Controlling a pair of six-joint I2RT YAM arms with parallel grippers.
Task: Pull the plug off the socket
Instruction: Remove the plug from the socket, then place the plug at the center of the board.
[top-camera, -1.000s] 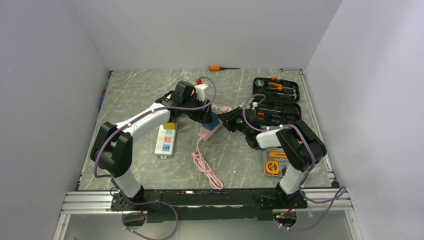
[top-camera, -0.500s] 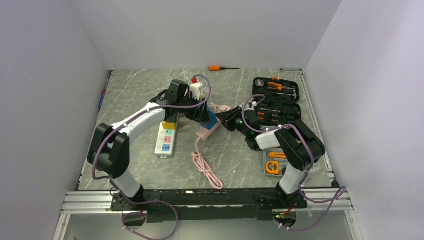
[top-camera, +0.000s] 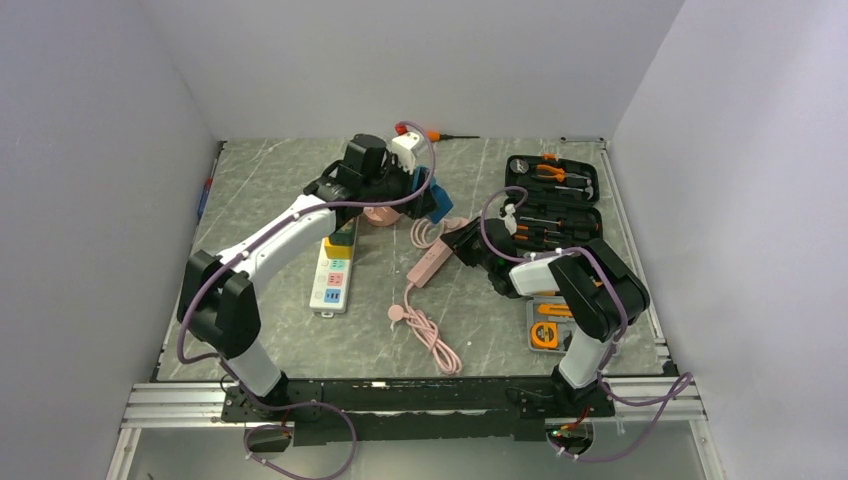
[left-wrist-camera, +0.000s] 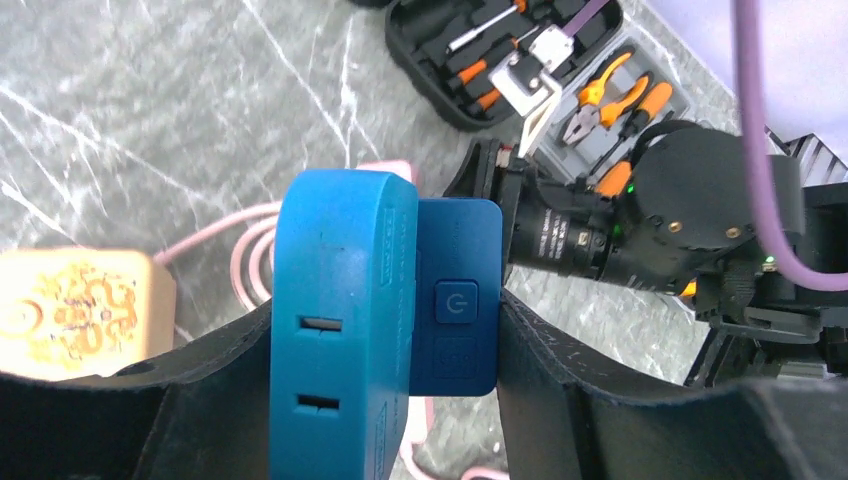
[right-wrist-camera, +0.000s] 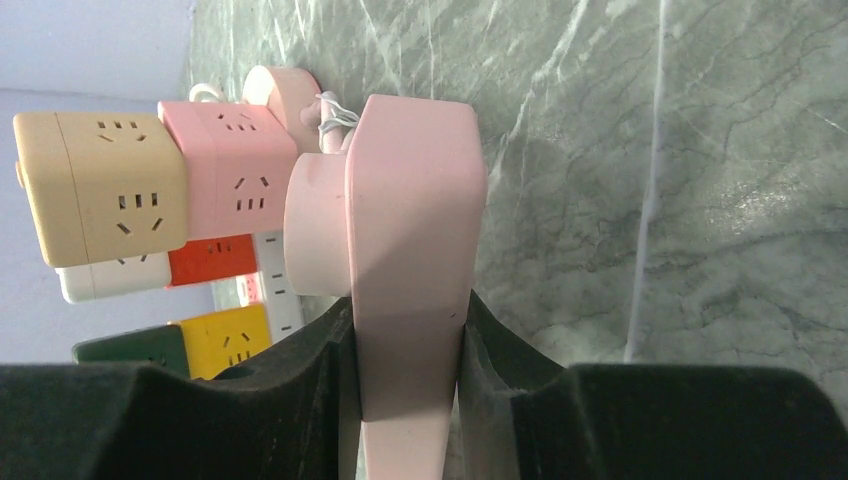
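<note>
The plug (left-wrist-camera: 385, 320) is a blue block with a power button, and my left gripper (left-wrist-camera: 385, 345) is shut on it, one finger on each side. In the top view the plug (top-camera: 438, 200) hangs in the air above the table's back half, apart from the socket. The socket (top-camera: 430, 262) is a flat pink strip lying on the table with a pink cable (top-camera: 432, 335) trailing toward the front. My right gripper (right-wrist-camera: 405, 340) is shut on the back end of the socket (right-wrist-camera: 410, 230), holding it low on the table.
A white power strip (top-camera: 333, 268) with coloured outlets lies left of the socket. Beige (right-wrist-camera: 100, 190) and pink (right-wrist-camera: 235, 165) cube sockets sit behind it. An open tool case (top-camera: 552, 195) and a tape measure (top-camera: 545, 335) are at the right. An orange screwdriver (top-camera: 432, 135) lies by the back wall.
My left gripper has lifted the blue plug up and toward the back, off the pink socket. The socket and its cable have shifted slightly right in my right gripper.
</note>
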